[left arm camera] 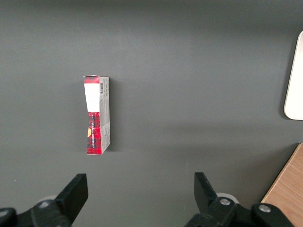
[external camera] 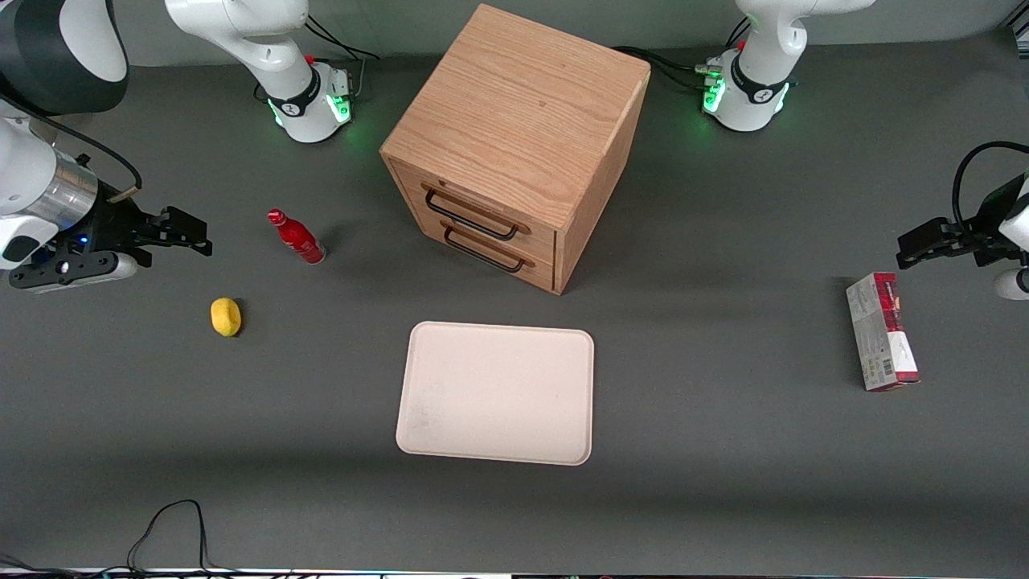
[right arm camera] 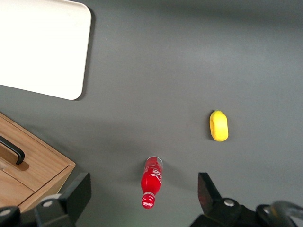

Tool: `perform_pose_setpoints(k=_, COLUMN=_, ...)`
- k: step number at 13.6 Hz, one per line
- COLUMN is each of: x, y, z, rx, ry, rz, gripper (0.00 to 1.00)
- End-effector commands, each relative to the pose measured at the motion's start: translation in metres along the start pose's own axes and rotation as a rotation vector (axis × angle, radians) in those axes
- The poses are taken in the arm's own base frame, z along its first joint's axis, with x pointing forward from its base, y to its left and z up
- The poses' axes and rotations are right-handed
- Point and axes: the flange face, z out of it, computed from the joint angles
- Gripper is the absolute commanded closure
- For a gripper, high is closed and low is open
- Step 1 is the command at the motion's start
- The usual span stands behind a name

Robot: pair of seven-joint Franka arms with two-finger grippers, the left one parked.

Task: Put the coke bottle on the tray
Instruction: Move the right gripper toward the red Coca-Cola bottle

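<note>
The coke bottle (external camera: 296,237) stands upright on the table (external camera: 723,450), at about ten o'clock from the tray (external camera: 497,392) and well apart from it. The hand (external camera: 183,236) hovers open and empty near the bottle, toward the working arm's end of the table. The lemon (external camera: 226,316) lies at about seven o'clock from the bottle. The wooden cabinet (external camera: 514,145) stands at twelve o'clock from the tray.

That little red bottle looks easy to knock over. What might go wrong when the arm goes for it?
The coke bottle stands upright and slim, so a finger of the open gripper could tip it and send it rolling. The lemon lies close by and might get nudged. The tray has only a low rim, so a clumsy release could topple it.
</note>
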Motion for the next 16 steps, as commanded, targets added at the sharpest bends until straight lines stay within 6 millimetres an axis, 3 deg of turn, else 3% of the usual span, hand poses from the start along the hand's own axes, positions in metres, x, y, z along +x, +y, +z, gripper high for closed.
perform_pose_setpoints(k=1, x=0.004, y=0.001, z=-0.005, rx=-0.009, ry=-0.012, rz=0.005, gripper=0.0)
perform_pose_setpoints(k=6, x=0.002, y=-0.001, z=-0.009, rx=-0.006, ry=-0.02, rz=0.0, gripper=0.0)
perform_pose_setpoints(k=8, x=-0.012, y=-0.001, z=-0.012, rx=-0.006, ry=-0.069, rz=-0.009, gripper=0.0)
perform_pose_setpoints(k=10, x=-0.043, y=-0.005, z=-0.016, rx=-0.008, ry=-0.088, rz=-0.013, gripper=0.0)
perform_pose_setpoints(k=14, x=-0.137, y=-0.019, z=-0.013, rx=-0.02, ry=-0.071, rz=-0.018, gripper=0.0)
perform_pose_setpoints(k=16, x=-0.152, y=-0.019, z=-0.011, rx=-0.022, ry=-0.066, rz=-0.017, gripper=0.0)
